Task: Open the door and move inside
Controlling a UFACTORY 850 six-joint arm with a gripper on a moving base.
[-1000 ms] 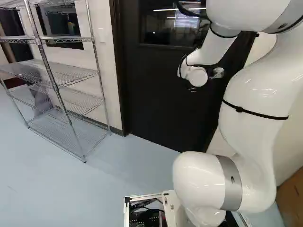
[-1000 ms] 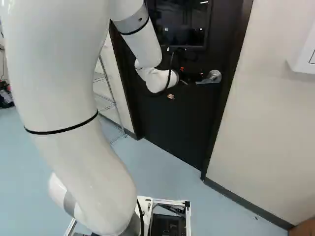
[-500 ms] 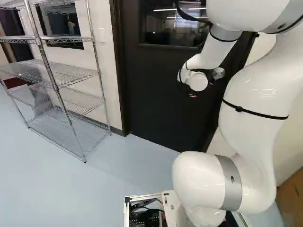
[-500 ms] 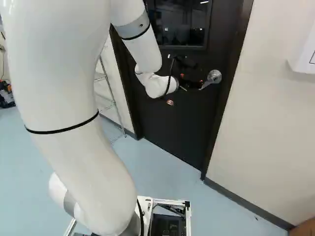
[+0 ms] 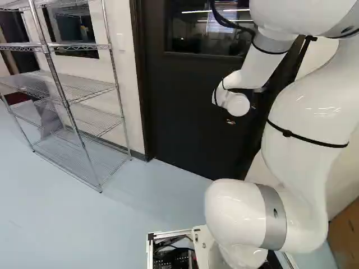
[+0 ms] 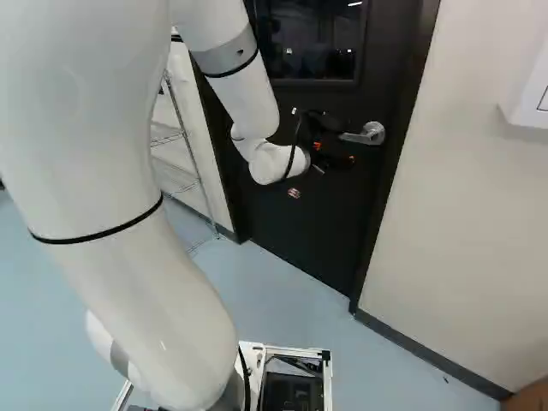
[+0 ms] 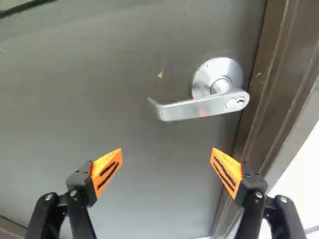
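Door (image 6: pixel 291 227) sits closed in frame (image 7: pixel 271 74). Silver lever handle (image 7: pixel 199 107) lies ahead of gripper (image 6: pixel 336 152), apart from both fingers. Fingers stand wide apart, orange pads (image 7: pixel 107 172) facing each other across gap. White arm (image 6: pixel 248 103) reaches toward door. Wire shelf (image 5: pixel 78 84) stands left of door in left base view.
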